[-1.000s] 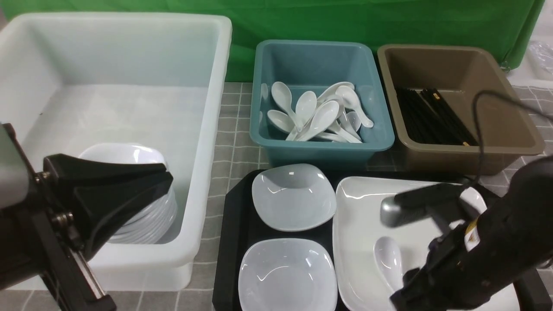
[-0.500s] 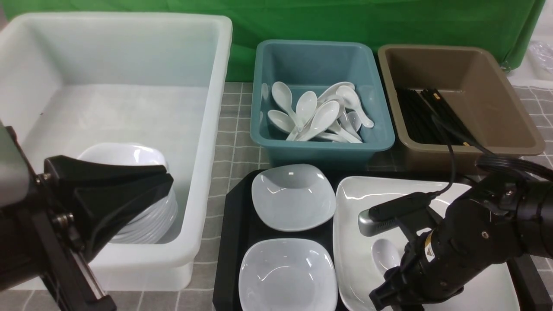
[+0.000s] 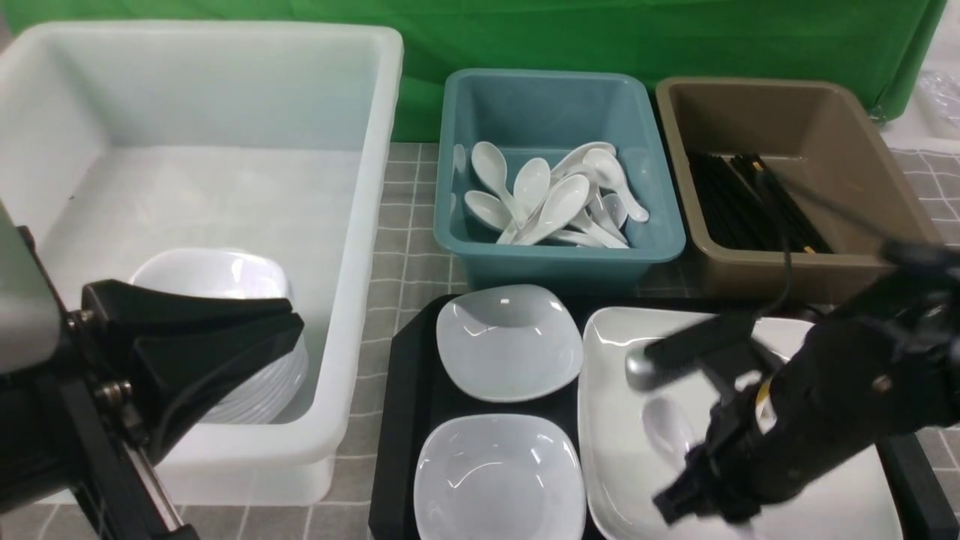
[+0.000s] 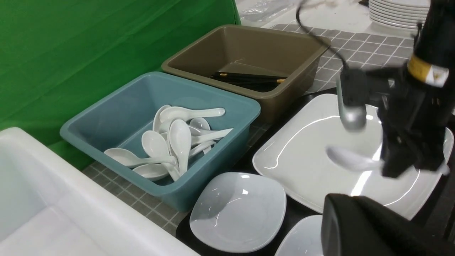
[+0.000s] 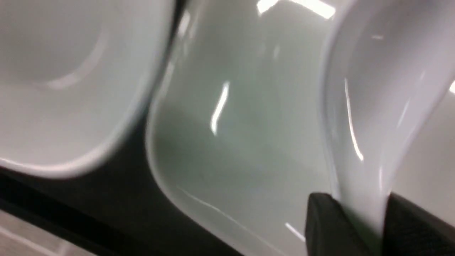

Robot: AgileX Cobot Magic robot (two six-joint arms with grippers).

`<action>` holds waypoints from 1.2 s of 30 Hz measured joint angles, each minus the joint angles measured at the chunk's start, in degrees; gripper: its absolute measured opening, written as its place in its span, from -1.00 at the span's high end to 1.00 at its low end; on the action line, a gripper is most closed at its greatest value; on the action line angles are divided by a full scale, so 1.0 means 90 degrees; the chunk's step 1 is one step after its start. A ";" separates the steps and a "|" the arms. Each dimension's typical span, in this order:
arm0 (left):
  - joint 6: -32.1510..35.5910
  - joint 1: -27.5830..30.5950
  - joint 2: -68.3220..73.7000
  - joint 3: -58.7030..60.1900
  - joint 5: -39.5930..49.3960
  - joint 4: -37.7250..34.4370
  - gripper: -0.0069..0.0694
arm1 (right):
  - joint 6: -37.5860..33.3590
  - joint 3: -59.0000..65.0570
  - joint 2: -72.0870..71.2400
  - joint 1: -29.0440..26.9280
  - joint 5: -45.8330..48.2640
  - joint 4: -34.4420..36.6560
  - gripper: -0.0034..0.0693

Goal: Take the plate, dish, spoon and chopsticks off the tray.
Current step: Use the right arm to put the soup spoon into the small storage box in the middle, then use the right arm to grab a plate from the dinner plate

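Right wrist view shows the right end effector (image 5: 369,231) clenched on the short handle of the small glossy white soup spoon (image 5: 369,106). The handle sits between the two black fingers and the deep oval bowl reaches away from them. Under it lies the large glossy white squarish plate (image 5: 231,142).

From the front, the spoon's long axis runs from the fingers at the near end towards the far side, leaning slightly left, so the bowl points roughly at the bins. Motion blur hides whether the spoon is clear of the plate or touching it. The right arm is plainly the nearer one. The left end effector (image 3: 289,324) hangs closed and empty at the near left, well apart, in front of the big white plastic tub (image 3: 367,225).

The plate fills the right part of the black rectangular plastic tray (image 3: 405,420). On the tray's left part sit two small rounded-square white dishes, the near dish (image 3: 499,480) and the far dish (image 3: 510,341).

Beyond the tray, on the grey chequered table (image 3: 409,240), stands the teal plastic bin (image 3: 562,259) holding a heap of white spoons (image 3: 559,199). It is far and left of the gripped spoon, so I judge the carry goes that way. To its right is the brown plastic bin (image 3: 862,165) with black chopsticks (image 3: 742,202).
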 joint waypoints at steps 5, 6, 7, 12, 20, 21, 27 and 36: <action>0.0000 0.0000 0.0000 0.0000 -0.0028 0.0005 0.78 | -0.0326 -0.0959 -0.0341 -0.0111 -0.1288 0.0000 0.40; 0.0000 0.0000 0.0000 0.0000 -0.0062 0.0005 0.78 | -0.0363 -0.1257 -0.0205 -0.0221 -0.1805 0.0000 0.40; 0.0000 0.0000 0.0000 0.0000 -0.0062 0.0005 0.78 | -0.0370 -0.1308 -0.0175 -0.0221 -0.1805 0.0000 0.40; 0.0000 0.0000 0.0000 0.0000 -0.0093 0.0005 0.78 | -0.0413 -0.2663 0.1159 -0.0709 -0.2949 0.0000 0.40; 0.0000 0.0000 0.0000 0.0000 -0.0100 0.0062 0.78 | -0.0003 -0.4679 0.2996 -0.1363 -0.2006 0.0000 -0.44; 0.0000 0.0000 0.0000 0.0000 -0.0100 0.0062 0.78 | -0.0003 -0.4783 0.2996 -0.1398 -0.1689 0.0000 -0.48; 0.0000 0.0000 0.0000 0.0000 -0.0094 0.0101 0.78 | -0.0712 -0.4893 0.2288 -0.1296 0.0339 0.0000 -0.16; -0.0085 0.0000 0.0000 0.0000 0.0065 0.0108 0.78 | -0.0246 -0.2324 0.0120 0.0629 0.2358 -0.0490 0.22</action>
